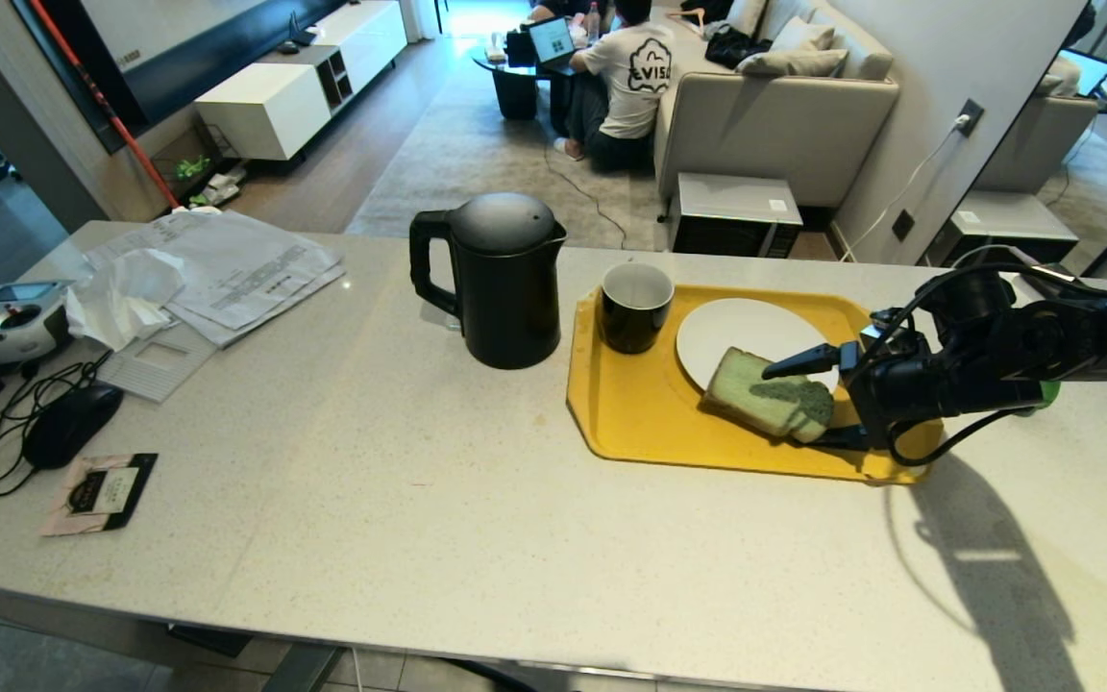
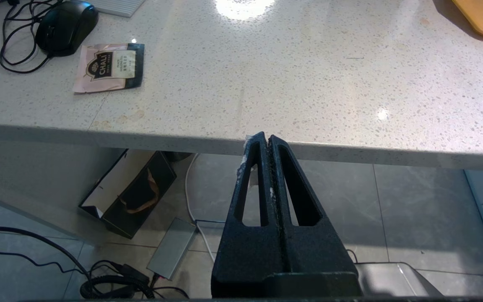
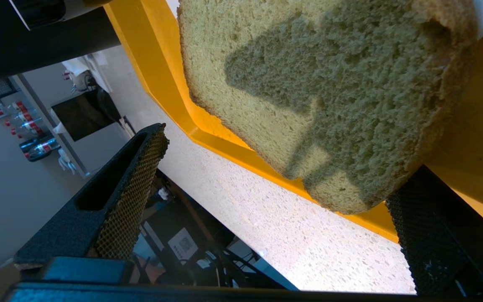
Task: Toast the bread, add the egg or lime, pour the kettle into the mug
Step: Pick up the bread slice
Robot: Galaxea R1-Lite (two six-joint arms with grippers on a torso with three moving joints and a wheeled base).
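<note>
The pale green bread (image 1: 770, 394) lies tilted, half on the white plate (image 1: 746, 327) and half on the yellow tray (image 1: 630, 413). My right gripper (image 1: 794, 407) is open at the slice's right end, one finger above it and one below. In the right wrist view the bread (image 3: 329, 84) fills the space ahead of the open right gripper (image 3: 281, 167), its corner close to one finger (image 3: 430, 235). The black mug (image 1: 635, 306) stands on the tray's far left corner, and the black kettle (image 1: 505, 279) stands left of it. My left gripper (image 2: 265, 136) hangs shut above counter height, just beyond the front edge. Egg out of view; a green patch (image 1: 1048, 392) shows behind the right arm.
Papers and tissue (image 1: 217, 274), a handheld controller (image 1: 6, 317), a wired mouse (image 1: 73, 423) and a tea packet (image 1: 102, 490) lie at the counter's left. A person (image 1: 630, 77) sits on the floor by a sofa beyond the counter.
</note>
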